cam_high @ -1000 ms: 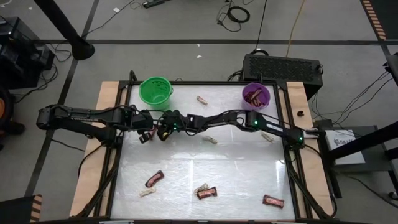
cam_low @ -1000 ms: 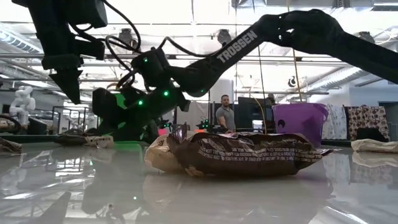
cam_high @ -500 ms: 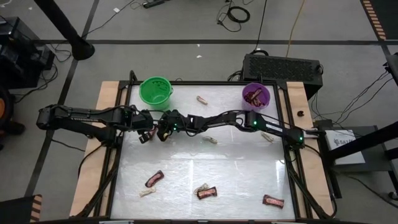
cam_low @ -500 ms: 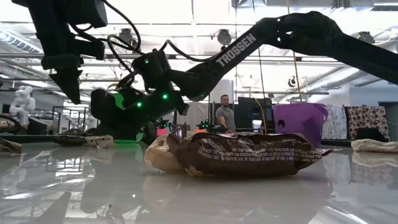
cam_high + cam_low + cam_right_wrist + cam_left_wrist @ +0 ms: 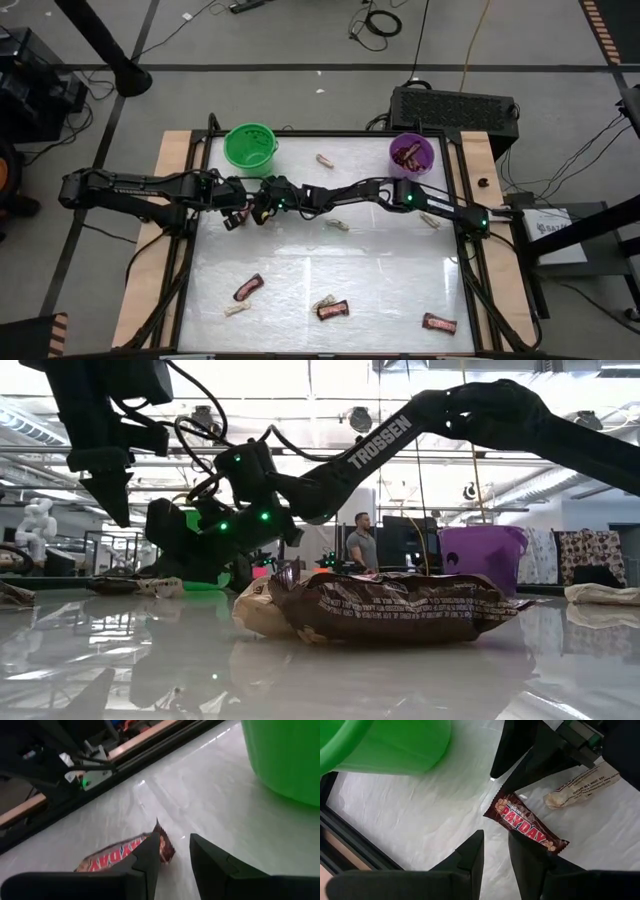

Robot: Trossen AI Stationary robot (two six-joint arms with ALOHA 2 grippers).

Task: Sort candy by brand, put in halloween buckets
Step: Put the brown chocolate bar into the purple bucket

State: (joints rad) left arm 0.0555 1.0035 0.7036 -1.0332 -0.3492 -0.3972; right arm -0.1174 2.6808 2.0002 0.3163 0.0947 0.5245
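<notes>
Right gripper [image 5: 172, 852] low over the table, fingers narrowly parted, gripping nothing. PayDay bar [image 5: 125, 852] flat just beside its fingertips. Green bucket [image 5: 287, 757] near, beyond. Left gripper [image 5: 495, 852] facing it across the bar, fingers also slightly apart, empty. Purple bucket [image 5: 411, 153] well apart.

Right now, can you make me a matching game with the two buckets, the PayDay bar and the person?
Things:
1. green bucket
2. purple bucket
3. PayDay bar
4. person

Places:
A. holds dark red-brown bars
B. in the room behind the table
C. far left of the table
D. on the table between both grippers

Pairs: 1-C, 2-A, 3-D, 4-B
</notes>
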